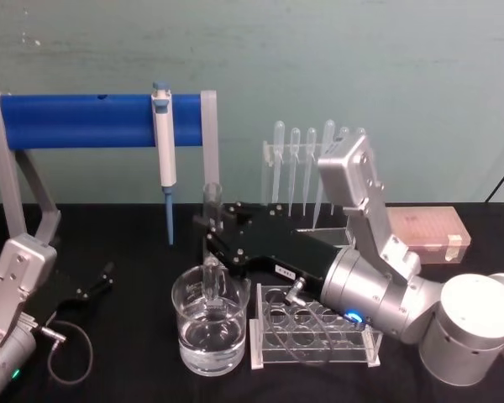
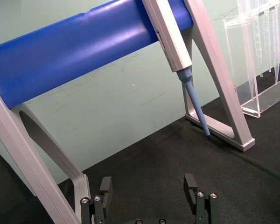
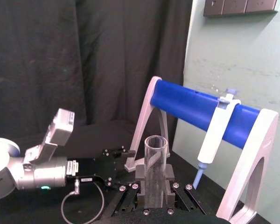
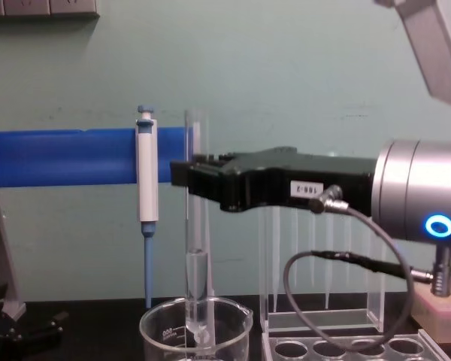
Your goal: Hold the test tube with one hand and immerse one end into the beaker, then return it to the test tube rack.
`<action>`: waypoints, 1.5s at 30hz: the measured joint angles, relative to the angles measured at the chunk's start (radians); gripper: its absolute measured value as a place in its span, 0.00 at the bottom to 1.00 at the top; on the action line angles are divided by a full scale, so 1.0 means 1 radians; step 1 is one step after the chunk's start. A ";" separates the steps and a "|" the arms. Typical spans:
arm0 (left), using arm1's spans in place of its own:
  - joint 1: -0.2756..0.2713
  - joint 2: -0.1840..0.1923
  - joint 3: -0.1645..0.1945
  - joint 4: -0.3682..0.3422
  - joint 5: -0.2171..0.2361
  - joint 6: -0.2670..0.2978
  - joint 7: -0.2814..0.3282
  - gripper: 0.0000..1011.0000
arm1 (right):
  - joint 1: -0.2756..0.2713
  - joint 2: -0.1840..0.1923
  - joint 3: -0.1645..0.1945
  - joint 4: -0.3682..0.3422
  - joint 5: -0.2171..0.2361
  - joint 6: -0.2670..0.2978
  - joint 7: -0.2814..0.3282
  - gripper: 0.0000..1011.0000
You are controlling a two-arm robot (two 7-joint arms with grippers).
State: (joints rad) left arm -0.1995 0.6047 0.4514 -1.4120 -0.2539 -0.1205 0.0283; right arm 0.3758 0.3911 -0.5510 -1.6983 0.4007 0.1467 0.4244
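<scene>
We see the fingers [image 3: 141, 173] of the right gripper [image 1: 212, 228] clamped on both sides of the test tube [image 4: 195, 218], gripping its upper half. The tube stands upright, its open mouth above the fingers and its rounded lower end down inside the beaker [image 1: 208, 332]. The beaker holds clear liquid, and we cannot tell whether the tube's tip reaches it. The beaker sits near the middle of the black table [image 1: 126, 235], just left of the clear test tube rack [image 1: 315, 346]. Behind them a pipettor [image 1: 161, 143] hangs from a blue bar [image 1: 76, 120], with pipettes [image 1: 307, 164] in a clear stand farther right. At the near left, the left gripper [image 2: 147, 186] rests low over the table, its fingers [image 2: 105, 185] spread apart.
</scene>
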 joint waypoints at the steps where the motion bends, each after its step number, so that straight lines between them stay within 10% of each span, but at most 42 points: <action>1: 0.000 0.000 0.000 0.000 0.000 0.000 0.000 0.99 | 0.000 -0.001 -0.001 0.004 -0.003 -0.003 0.000 0.22; 45: 0.000 0.000 0.000 0.000 0.000 0.000 0.000 0.99 | -0.039 -0.066 -0.007 0.168 -0.102 -0.105 0.039 0.22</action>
State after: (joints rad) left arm -0.1996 0.6047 0.4514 -1.4120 -0.2539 -0.1205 0.0283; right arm 0.3364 0.3250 -0.5581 -1.5299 0.2989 0.0413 0.4632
